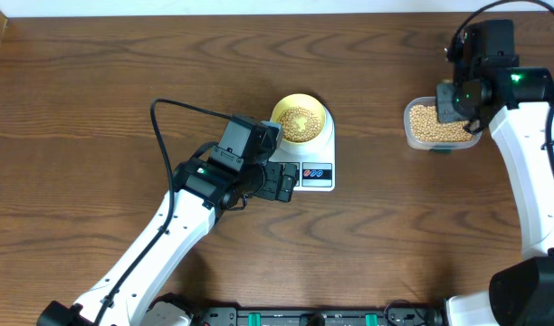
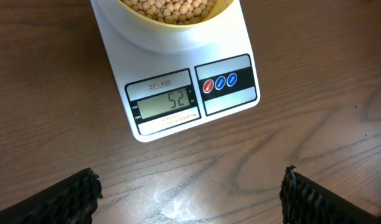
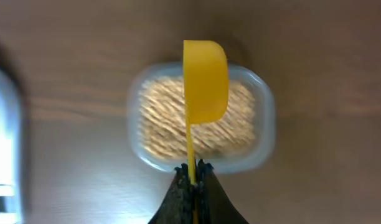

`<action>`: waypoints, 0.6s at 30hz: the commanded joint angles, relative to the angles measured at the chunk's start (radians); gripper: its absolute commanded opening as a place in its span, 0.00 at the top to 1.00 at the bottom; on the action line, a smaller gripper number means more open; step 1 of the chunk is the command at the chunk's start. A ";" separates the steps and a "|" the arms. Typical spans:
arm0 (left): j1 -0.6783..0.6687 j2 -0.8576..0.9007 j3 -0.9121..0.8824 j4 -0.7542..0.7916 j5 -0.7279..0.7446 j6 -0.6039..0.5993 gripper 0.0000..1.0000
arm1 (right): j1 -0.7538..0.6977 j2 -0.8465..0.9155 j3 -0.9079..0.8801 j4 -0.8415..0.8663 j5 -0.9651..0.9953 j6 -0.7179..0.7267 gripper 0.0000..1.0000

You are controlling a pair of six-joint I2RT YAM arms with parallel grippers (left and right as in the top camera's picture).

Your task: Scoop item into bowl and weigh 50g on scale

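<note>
The pale yellow bowl (image 1: 301,119) holds tan beans (image 1: 300,119) and sits on the white scale (image 1: 320,156). In the left wrist view the scale's display (image 2: 165,102) reads 52, with the bowl (image 2: 175,21) above it. My left gripper (image 1: 275,182) is open and empty just in front of the scale; its fingertips (image 2: 189,191) frame bare wood. My right gripper (image 3: 192,169) is shut on the handle of the bright yellow scoop (image 3: 205,78), held above the clear tub of beans (image 3: 200,118). The tub (image 1: 429,126) sits at the right.
The table is dark brown wood (image 1: 96,100). A black cable (image 1: 164,118) loops from the left arm. The left arm's body lies across the front left. The right arm comes in along the right edge.
</note>
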State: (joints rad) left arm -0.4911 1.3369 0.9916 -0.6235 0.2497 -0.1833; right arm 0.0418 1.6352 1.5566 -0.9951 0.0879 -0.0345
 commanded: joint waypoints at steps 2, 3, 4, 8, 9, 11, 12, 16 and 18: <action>0.001 -0.013 -0.008 0.000 0.004 0.005 0.06 | 0.005 -0.001 -0.001 0.109 -0.294 0.061 0.99; 0.001 -0.013 -0.008 0.000 0.004 0.005 0.06 | 0.005 -0.001 -0.001 0.146 -0.340 0.085 0.99; 0.001 -0.013 -0.008 0.000 0.004 0.005 0.06 | 0.005 -0.001 -0.001 0.184 -0.396 0.106 0.99; 0.001 -0.013 -0.008 0.000 0.004 0.005 0.06 | 0.009 -0.001 -0.001 0.343 -0.681 0.135 0.99; 0.001 -0.013 -0.008 0.000 0.003 0.005 0.06 | 0.013 0.000 -0.001 0.369 -0.714 0.135 0.99; 0.001 -0.013 -0.008 0.000 0.004 0.005 0.06 | 0.031 0.000 -0.001 0.410 -0.721 0.129 0.99; 0.001 -0.013 -0.008 0.000 0.004 0.005 0.06 | 0.046 0.003 -0.001 0.417 -0.706 0.105 0.99; 0.001 -0.013 -0.008 0.000 0.004 0.005 0.06 | 0.093 0.021 -0.001 0.406 -0.686 0.040 0.99; 0.001 -0.013 -0.008 0.000 0.004 0.005 0.06 | 0.119 0.039 -0.001 0.401 -0.685 0.005 0.99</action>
State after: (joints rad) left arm -0.4911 1.3369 0.9916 -0.6235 0.2497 -0.1833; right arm 0.1268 1.6402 1.5558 -0.5873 -0.5571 0.0376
